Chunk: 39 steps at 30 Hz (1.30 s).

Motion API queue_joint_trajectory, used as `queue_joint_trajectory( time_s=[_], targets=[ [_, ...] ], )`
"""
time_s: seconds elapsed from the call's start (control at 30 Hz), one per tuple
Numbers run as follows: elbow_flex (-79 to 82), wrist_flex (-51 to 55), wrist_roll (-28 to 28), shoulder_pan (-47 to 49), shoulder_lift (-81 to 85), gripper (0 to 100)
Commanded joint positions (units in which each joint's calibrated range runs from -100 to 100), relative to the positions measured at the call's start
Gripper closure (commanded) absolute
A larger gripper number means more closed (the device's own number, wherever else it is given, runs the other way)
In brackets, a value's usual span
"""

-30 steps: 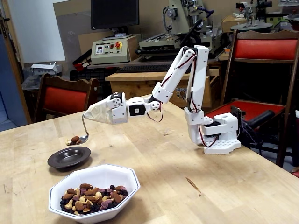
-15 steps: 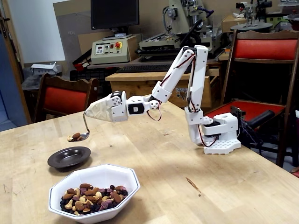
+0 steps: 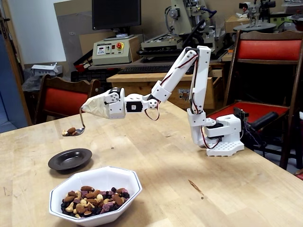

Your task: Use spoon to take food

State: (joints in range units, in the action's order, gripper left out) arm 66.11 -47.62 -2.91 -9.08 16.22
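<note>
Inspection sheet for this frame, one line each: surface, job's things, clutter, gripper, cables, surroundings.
Surface: light wooden table, a small dark scrap lying near its front.
Job's things: spoon hangs from the arm's tip, a few nuts in its bowl, held above the table beyond the dark round plate, which looks empty. Food fills the white octagonal bowl at the front.
Clutter: nothing seen besides the scrap.
Gripper: tip wrapped in pale covering holding the spoon handle; jaws hidden.
Cables: red and dark wires along the arm.
Surroundings: red chairs, workshop machines and a monitor behind.
</note>
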Motion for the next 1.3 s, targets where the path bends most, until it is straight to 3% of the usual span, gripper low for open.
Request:
queue_joint_trajectory(
  time_s=[0.0, 1.27],
  targets=[
    [-3.9, -0.8, 0.3, -0.6, 3.0, 96],
    [-4.3, -1.5, 0.3, -0.6, -4.7, 96]
  ],
)
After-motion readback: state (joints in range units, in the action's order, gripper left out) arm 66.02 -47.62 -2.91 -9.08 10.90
